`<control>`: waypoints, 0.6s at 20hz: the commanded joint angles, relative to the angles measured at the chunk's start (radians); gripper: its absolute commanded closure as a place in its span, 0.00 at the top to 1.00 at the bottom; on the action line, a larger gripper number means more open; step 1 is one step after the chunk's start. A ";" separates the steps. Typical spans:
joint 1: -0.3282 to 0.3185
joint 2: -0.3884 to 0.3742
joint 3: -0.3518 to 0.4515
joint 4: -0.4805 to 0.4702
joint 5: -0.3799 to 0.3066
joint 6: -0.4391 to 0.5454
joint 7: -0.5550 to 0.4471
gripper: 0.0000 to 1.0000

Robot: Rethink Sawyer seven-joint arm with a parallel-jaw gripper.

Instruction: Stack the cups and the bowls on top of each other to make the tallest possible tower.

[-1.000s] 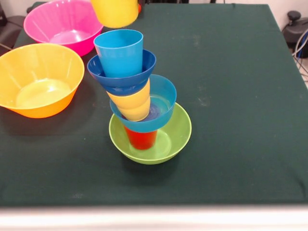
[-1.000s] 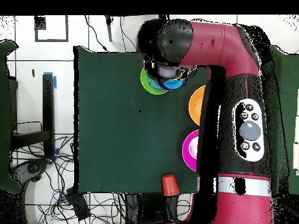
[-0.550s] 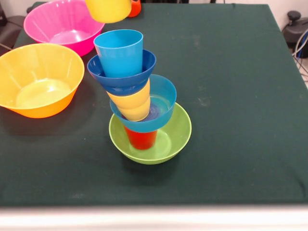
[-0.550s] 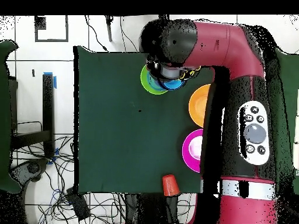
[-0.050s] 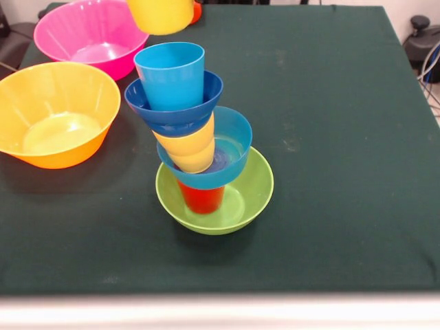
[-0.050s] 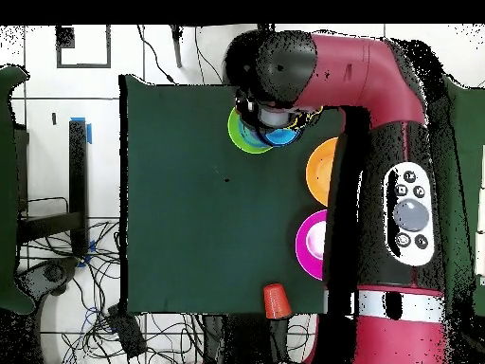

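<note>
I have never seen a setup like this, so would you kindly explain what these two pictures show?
Both show one table at one moment. The overhead view looks straight down; the big red and black shape is a robot arm, reaching over the stack. The front view looks across the dark green cloth.

There stands a leaning tower: a green bowl holding a red cup, then a light blue bowl, a yellow cup, a dark blue bowl and a light blue cup.

Another yellow cup hangs above it, presumably held, though the claw itself is hidden. A pink bowl and a yellow-orange bowl sit aside, an orange cup at the table's edge.
</note>
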 commanded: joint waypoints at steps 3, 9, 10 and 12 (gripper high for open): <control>0.019 0.050 0.073 0.015 -0.072 0.044 -0.277 0.00; 0.015 0.065 0.082 -0.019 -0.088 0.060 -0.309 0.00; 0.014 0.066 0.083 -0.023 -0.089 0.061 -0.312 0.00; 0.012 0.065 0.084 -0.019 -0.088 0.057 -0.312 0.00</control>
